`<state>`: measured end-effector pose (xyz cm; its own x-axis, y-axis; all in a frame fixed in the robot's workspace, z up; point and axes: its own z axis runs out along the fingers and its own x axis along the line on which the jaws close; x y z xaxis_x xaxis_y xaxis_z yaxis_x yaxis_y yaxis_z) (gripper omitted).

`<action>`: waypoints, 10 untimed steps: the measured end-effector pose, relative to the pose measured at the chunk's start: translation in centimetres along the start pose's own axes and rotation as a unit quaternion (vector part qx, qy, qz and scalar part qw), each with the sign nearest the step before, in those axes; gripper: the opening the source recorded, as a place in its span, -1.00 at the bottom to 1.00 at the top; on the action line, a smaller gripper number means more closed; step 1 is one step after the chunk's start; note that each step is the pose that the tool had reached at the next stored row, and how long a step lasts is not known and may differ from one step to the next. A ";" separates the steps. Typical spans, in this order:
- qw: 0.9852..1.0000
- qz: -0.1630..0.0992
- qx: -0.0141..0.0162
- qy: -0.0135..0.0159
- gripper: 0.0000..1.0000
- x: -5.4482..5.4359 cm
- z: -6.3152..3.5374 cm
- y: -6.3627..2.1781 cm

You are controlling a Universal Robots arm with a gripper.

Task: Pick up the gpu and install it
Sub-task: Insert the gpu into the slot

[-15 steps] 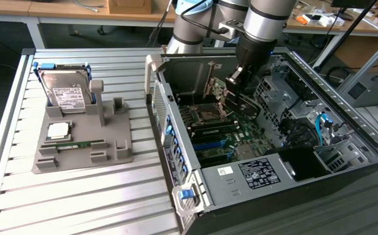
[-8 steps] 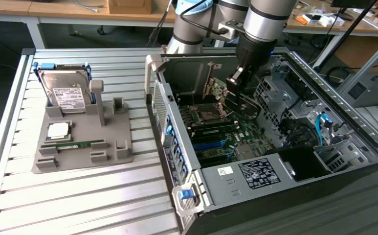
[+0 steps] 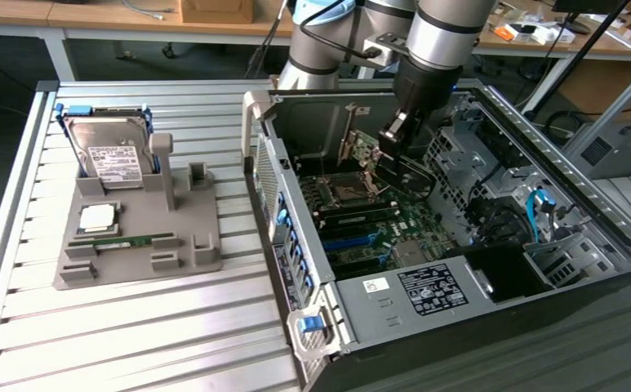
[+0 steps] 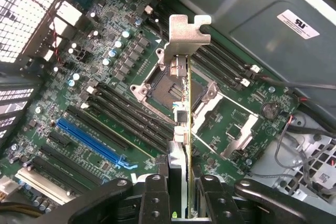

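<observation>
The gpu (image 3: 361, 155) is a thin greenish card with a silver bracket (image 4: 184, 35) at its far end. It hangs inside the open computer case (image 3: 576, 196), above the motherboard (image 3: 370, 220). My gripper (image 3: 393, 135) is shut on it, reaching down into the case from above. In the wrist view the gpu (image 4: 182, 114) runs edge-on out from between my two black fingers (image 4: 156, 198), with my gripper (image 4: 181, 200) clamped on its near end. The card hovers over the CPU socket area, apart from the board, with a long blue slot (image 4: 92, 140) off to one side.
On the slatted table at the exterior view's left, a grey fixture (image 3: 190, 253) carries a hard drive (image 3: 113, 155), a CPU (image 3: 99, 216) and a memory stick (image 3: 125, 242). Case walls, drive cages (image 3: 462, 155) and loose cables (image 3: 539, 216) surround the card.
</observation>
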<state>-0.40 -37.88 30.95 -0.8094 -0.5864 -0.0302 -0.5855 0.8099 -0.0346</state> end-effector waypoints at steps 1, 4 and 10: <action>1.000 -0.002 0.000 0.000 -0.47 0.0 0.00 0.00; 1.000 -0.008 0.000 0.000 -0.47 0.0 0.00 0.00; 1.000 -0.019 -0.001 -0.001 -0.47 0.0 0.00 0.00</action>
<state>-0.40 -37.88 30.95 -0.7871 -0.6161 -0.0303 -0.6151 0.7877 -0.0346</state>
